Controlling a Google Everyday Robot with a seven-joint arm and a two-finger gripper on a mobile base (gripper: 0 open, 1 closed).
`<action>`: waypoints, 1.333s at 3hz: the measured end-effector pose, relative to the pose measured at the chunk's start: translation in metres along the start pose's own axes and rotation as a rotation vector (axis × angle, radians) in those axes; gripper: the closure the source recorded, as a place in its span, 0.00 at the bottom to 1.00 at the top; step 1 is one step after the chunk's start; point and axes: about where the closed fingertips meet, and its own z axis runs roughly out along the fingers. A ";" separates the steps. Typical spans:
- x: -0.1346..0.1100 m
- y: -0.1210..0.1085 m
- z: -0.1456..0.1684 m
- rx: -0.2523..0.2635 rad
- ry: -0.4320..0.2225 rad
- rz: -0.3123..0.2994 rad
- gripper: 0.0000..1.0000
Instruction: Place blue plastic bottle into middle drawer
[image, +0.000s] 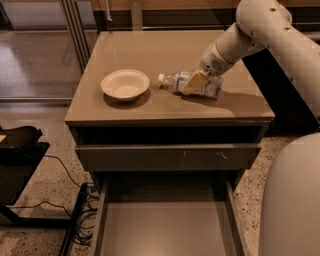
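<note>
The blue plastic bottle (210, 87) lies on its side on the cabinet top (150, 55), right of centre, with its white cap pointing left toward the bowl. My gripper (195, 83) is down on the bottle's middle, with a yellowish pad in front of the label. The arm reaches in from the upper right. The middle drawer (165, 227) is pulled out at the bottom of the view. Its flat floor is bare.
A white bowl (125, 84) stands on the cabinet top left of the bottle. A drawer front with small white scratches (170, 157) is above the open drawer. A black stand (20, 150) and cables (80, 220) are on the floor to the left.
</note>
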 end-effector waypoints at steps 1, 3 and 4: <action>0.000 0.000 0.000 0.000 0.000 0.000 0.88; 0.005 0.012 -0.020 0.010 -0.002 -0.002 1.00; 0.007 0.030 -0.046 0.019 -0.010 -0.016 1.00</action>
